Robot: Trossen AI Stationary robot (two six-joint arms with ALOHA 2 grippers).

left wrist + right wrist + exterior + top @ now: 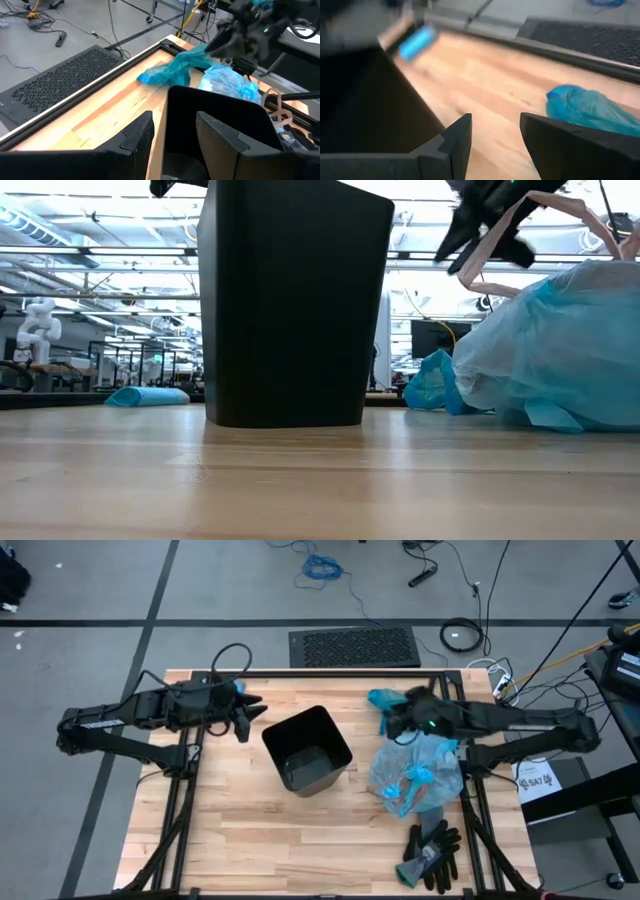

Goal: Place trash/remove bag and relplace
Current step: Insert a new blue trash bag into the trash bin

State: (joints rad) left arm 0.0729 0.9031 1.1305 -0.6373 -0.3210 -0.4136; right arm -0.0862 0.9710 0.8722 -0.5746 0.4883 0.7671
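Filled bag [418, 772] just beneath right end effector [393, 724], fingers parted

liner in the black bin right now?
No. In the high view the black bin shows bare dark walls, and the pale blue bag lies beside it on the table.

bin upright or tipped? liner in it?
Upright: the black bin stands on its base in the low view. No liner: from above its inside is bare black; the pale-blue bag lies beside it.

Two matte black arms

Both arms are slim, jointed and black; the left end effector [243, 716] and the right end effector [393, 723] each carry two broad, angular dark fingers [136, 136]. A small green light glows on the right wrist, and black cables trail from both.
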